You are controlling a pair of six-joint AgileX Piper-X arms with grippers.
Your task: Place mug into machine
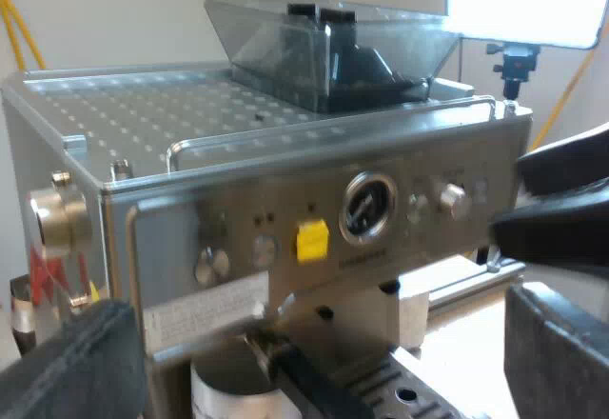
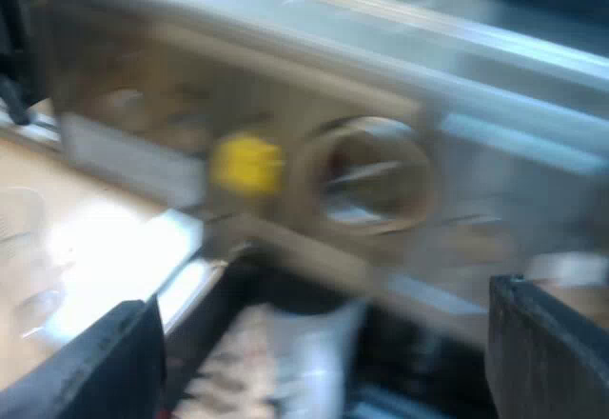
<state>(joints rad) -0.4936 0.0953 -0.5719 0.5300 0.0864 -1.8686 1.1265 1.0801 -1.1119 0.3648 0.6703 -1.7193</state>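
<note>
The espresso machine [image 1: 285, 219] faces me, its bean hopper [image 1: 333, 48] on top. A pale mug [image 1: 224, 390] stands under its front, beside the dark handle [image 1: 304, 386] of the metal holder. My left gripper [image 1: 314, 381] hangs open before the machine with nothing between its fingers [image 1: 76, 362]. A black gripper [image 1: 557, 214] of the other arm sits near the front panel's knob [image 1: 454, 200]. In the right wrist view the blurred mug [image 2: 295, 362] shows below the round gauge [image 2: 366, 176]. My right gripper [image 2: 324, 371] is open, with the mug beyond it.
A yellow sticker [image 1: 312, 240] and a gauge [image 1: 367, 208] mark the front panel. A measuring glass [image 2: 21, 238] stands on the wooden table [image 2: 105, 248] beside the machine. A tripod [image 1: 514, 62] stands behind the machine.
</note>
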